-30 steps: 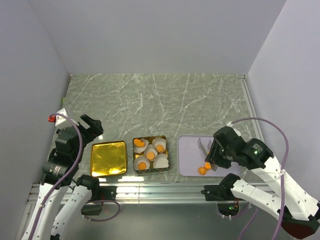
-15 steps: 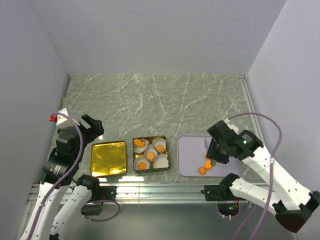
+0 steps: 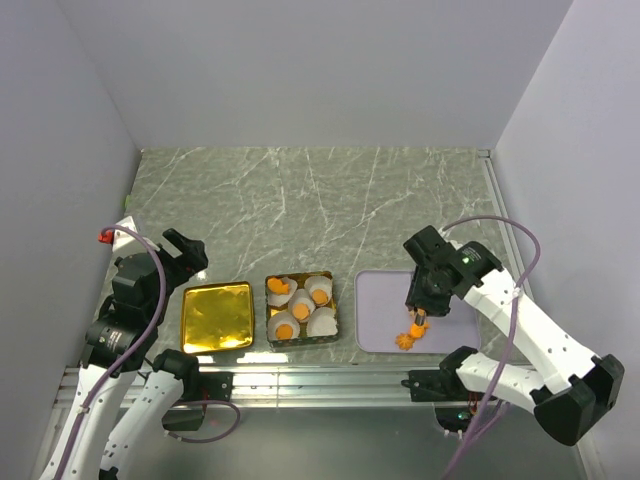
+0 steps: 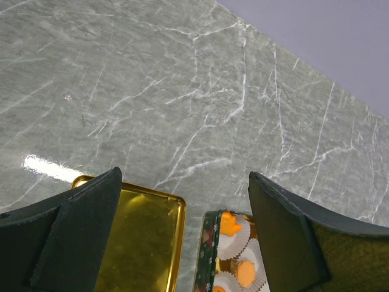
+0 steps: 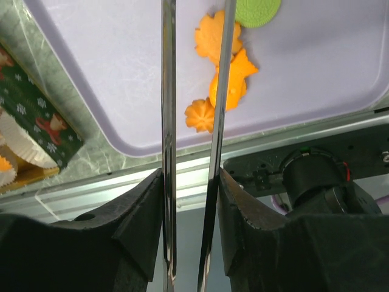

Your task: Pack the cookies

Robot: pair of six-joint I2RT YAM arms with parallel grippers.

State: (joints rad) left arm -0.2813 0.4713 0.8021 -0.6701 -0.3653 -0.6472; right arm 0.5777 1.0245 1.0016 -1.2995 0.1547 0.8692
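Where the lavender tray (image 5: 121,73) nears the counter's front edge, we note three loose cookies (image 5: 234,79) bunched together, with a green disc (image 5: 258,9) just beyond them. The right gripper (image 5: 189,182) is clamped on metal tongs (image 5: 168,91). The blades are nearly together and one crosses the cookies; we cannot tell whether it touches them. Left of the tray, an open tin (image 5: 30,118) holds white paper cups (image 3: 322,322), several with an orange piece inside. A gold lid (image 3: 217,317) lies beside the tin. The left gripper (image 4: 182,176) hovers over the lid's far edge, jaws wide apart and holding nothing. The marbled counter (image 4: 182,73) runs on beyond.
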